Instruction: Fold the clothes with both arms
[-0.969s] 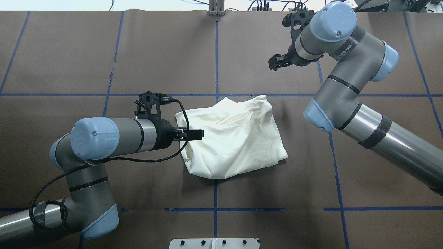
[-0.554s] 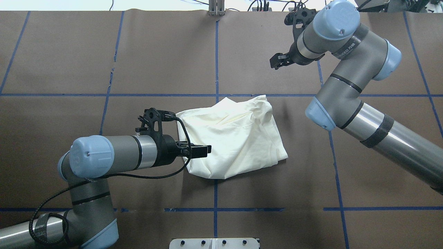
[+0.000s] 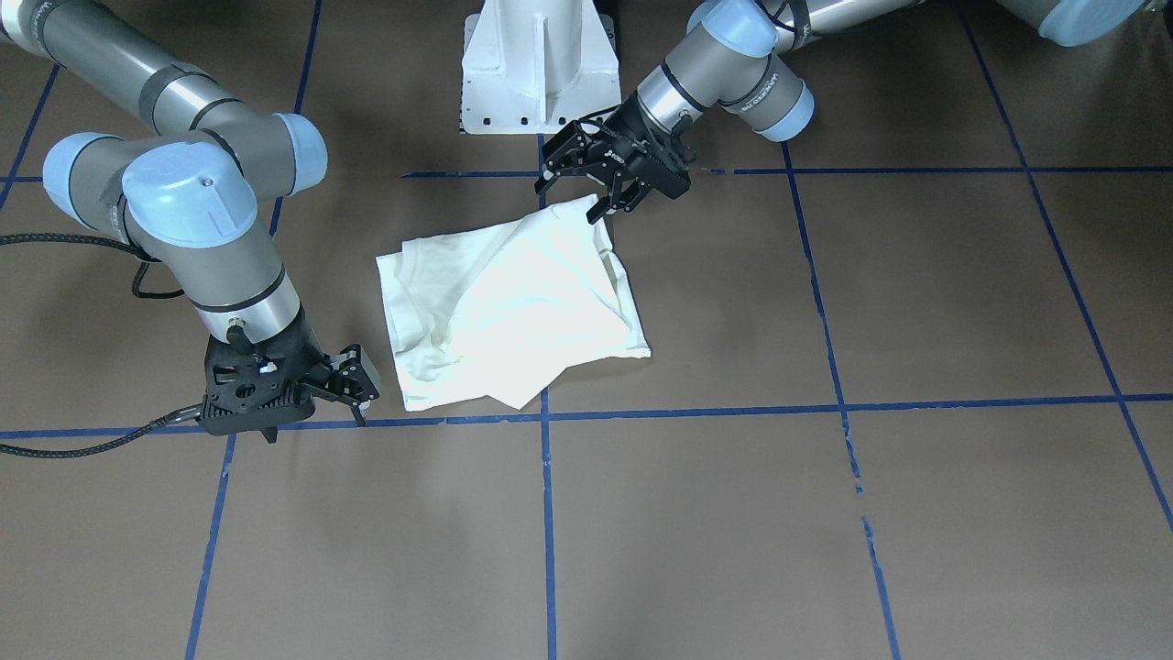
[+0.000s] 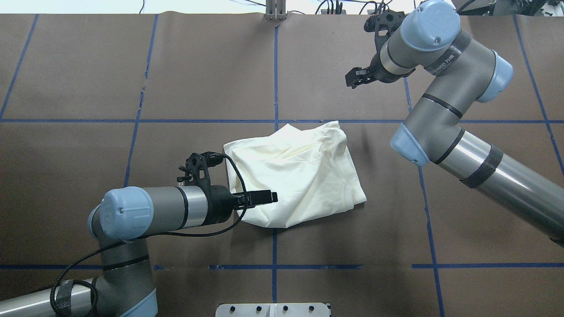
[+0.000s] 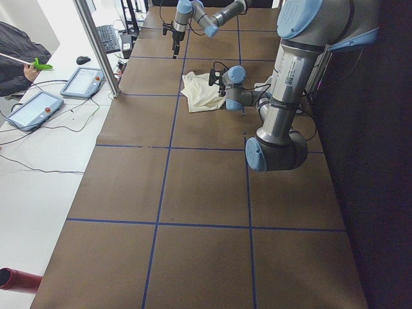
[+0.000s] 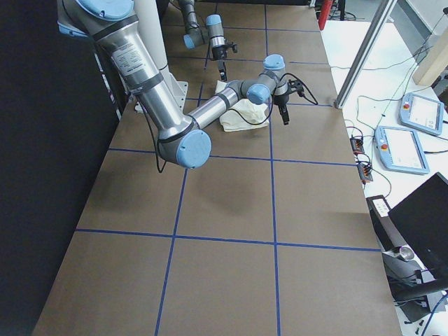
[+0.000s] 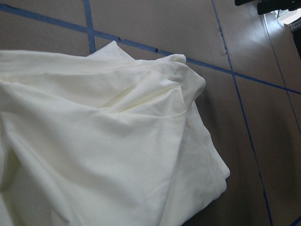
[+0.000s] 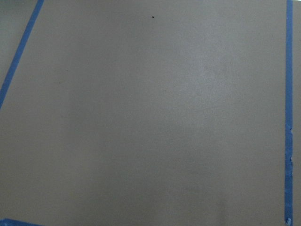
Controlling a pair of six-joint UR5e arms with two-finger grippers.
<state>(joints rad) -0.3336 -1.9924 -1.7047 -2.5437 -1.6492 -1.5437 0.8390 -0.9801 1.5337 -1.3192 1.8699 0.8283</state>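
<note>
The cream-white shirt lies crumpled and partly folded at the table's middle, plain side up; its cat print is hidden. It also shows in the front view and fills the left wrist view. My left gripper hovers over the shirt's near-left corner. In the front view it stands open, with no cloth between its fingers. My right gripper is open and empty above bare table, beyond the shirt's far-right corner. The right wrist view shows only table.
Brown paper with a grid of blue tape lines covers the table. The white pedestal base stands at the robot's edge. Teach pendants and a metal post stand beyond the table's far side.
My left gripper has moved toward the robot's side and a little right along the shirt's left edge. The right gripper has barely shifted. The shirt has not moved.
</note>
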